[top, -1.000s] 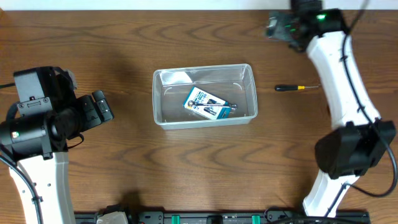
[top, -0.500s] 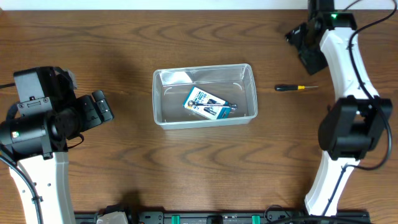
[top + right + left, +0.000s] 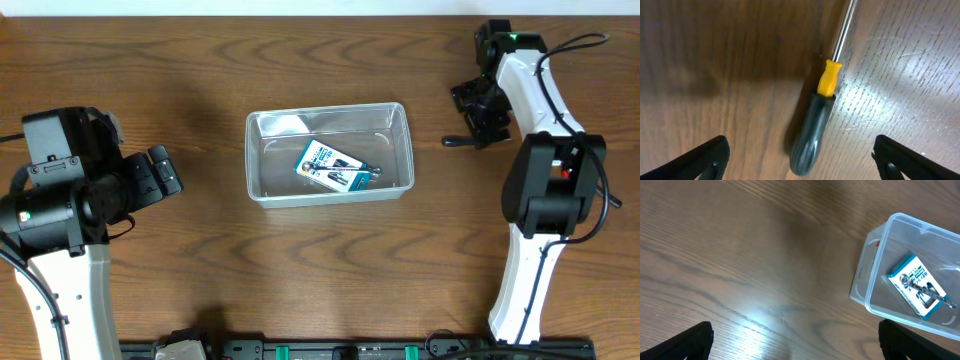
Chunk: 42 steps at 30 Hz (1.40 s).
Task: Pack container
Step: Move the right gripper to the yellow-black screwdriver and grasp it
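The clear plastic container (image 3: 329,155) sits mid-table and holds a blue packaged tool (image 3: 334,167); it also shows in the left wrist view (image 3: 875,270) with the package (image 3: 917,286) inside. A screwdriver (image 3: 456,141) with a dark handle and yellow collar lies on the table right of the container. My right gripper (image 3: 482,115) is open just above it; in the right wrist view the screwdriver (image 3: 816,131) lies between the open fingers (image 3: 802,162). My left gripper (image 3: 160,175) is open and empty, left of the container.
The wood table (image 3: 330,260) carries another dark tool, partly hidden under the right arm. The right arm's white links (image 3: 545,170) stand along the right side, and the left arm's body (image 3: 60,190) stands at the left.
My right gripper has swung down from the far edge toward the screwdriver and now hovers over its handle. The left arm, the container and the screwdriver have not moved.
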Motion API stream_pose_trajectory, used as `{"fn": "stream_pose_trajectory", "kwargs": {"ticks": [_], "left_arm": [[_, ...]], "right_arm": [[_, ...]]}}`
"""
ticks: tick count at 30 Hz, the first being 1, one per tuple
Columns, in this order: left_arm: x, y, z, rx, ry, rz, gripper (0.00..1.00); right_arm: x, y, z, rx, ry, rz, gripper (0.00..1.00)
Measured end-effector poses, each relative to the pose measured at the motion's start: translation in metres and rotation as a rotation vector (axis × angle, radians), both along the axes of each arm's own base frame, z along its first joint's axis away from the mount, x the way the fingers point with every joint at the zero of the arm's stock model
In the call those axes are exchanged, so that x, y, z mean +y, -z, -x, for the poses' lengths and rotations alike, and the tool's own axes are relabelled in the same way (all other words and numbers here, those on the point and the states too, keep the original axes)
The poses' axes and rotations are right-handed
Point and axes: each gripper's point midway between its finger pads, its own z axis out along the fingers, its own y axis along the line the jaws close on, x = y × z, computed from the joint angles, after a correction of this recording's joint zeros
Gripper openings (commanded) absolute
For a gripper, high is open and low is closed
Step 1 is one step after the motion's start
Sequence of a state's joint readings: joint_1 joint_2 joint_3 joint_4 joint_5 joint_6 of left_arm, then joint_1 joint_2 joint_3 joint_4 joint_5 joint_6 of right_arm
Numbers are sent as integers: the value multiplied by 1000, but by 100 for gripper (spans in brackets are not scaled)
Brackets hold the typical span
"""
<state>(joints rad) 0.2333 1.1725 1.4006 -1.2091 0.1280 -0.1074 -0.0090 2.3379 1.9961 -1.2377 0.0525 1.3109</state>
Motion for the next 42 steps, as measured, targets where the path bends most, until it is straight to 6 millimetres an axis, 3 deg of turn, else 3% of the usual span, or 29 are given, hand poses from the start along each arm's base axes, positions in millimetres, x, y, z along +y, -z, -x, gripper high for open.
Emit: {"fn": "stream_pose_trajectory", "kwargs": {"ticks": [7,24,42], "left_arm": [[0,0,0,0,0,0,98],[0,0,0,0,0,0,98],[0,0,0,0,0,0,98]], "right_arm": [[1,19,4,42,26,-8,95],[4,31,6,64,70,-23,89],[7,35,5,56,124,-35,42]]}}
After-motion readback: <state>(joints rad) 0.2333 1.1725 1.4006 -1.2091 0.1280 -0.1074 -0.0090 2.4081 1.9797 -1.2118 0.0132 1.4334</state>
